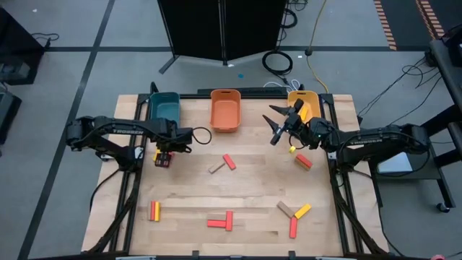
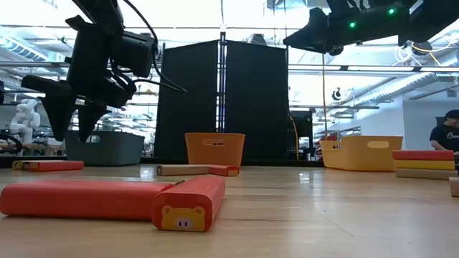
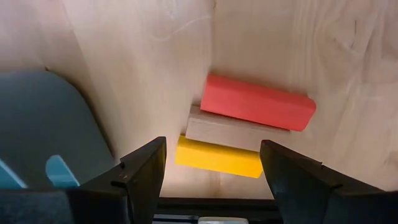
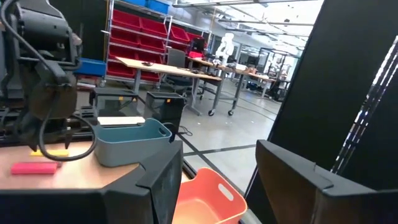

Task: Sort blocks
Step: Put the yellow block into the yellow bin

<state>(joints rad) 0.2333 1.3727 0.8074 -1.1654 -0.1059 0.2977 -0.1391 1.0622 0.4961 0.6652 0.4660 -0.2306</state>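
Beside the teal bin (image 1: 164, 108), left gripper (image 1: 163, 159) hovers, fingers wide and empty, over a red, tan and yellow block cluster (image 3: 249, 134) on the table (image 1: 253, 195). Step: pre-grasp; next, descend and close on one block. Right gripper (image 1: 276, 128) raised near the yellow bin (image 1: 224, 110), fingers apart, empty.

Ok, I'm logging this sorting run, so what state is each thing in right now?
left claw: open, above a stack of three blocks, holding nothing
stack of three blocks: red, tan, yellow, touching side by side on the table
right claw: open, empty, raised near the yellow bin
teal bin: upright
orange bin: upright, looks empty
yellow bin: upright, partly hidden by the arm
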